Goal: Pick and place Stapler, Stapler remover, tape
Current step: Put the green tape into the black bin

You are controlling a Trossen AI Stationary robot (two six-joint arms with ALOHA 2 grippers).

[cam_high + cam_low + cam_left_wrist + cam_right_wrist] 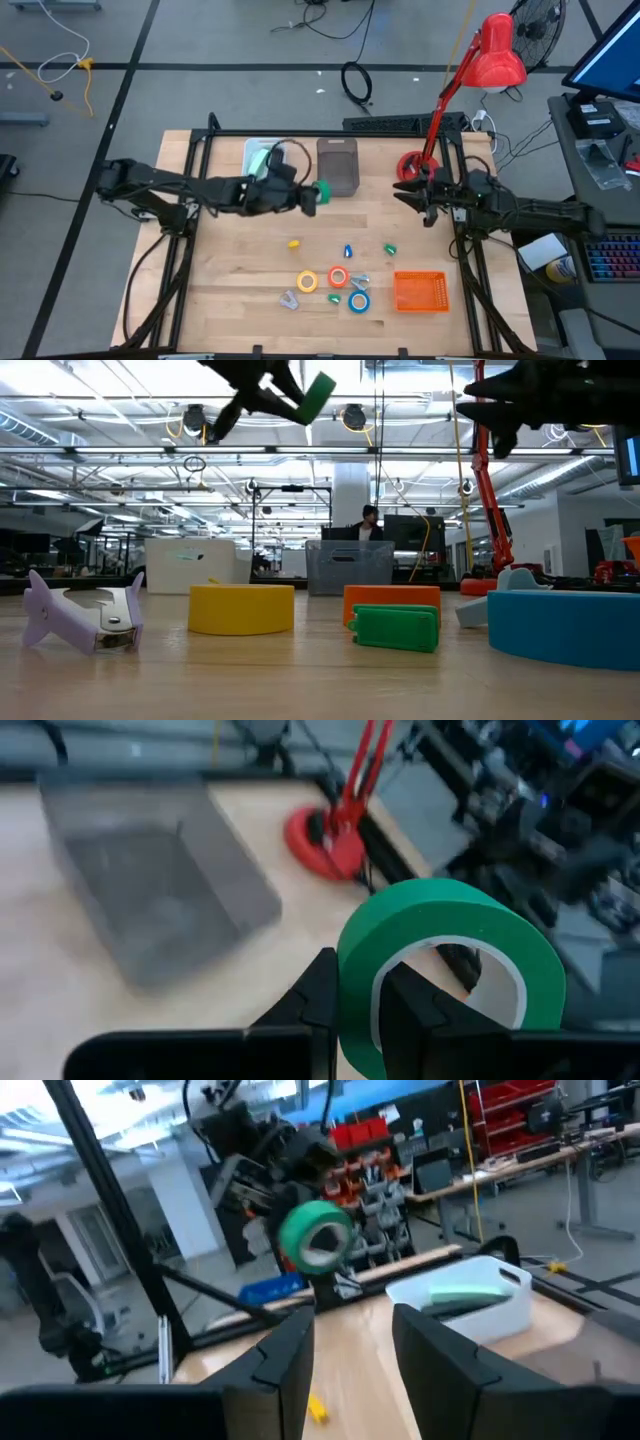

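The left gripper (pixel 308 197) grasps the green tape roll (pixel 322 191) above the table, beside the grey bin (pixel 338 165). The right gripper (pixel 412 194) waits, fingers spread.

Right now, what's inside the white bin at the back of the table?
The white bin holds a pale green item and a black one; their kind is unclear, and the bin's wall hides the bottom. The left claw, holding the green tape, is beside it.

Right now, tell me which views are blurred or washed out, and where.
Left wrist view: the green tape roll in the left pincer is sharp, the grey bin behind is soft. Low view: the ceiling lights glare and the near blue tape roll is soft. High view: evenly lit.
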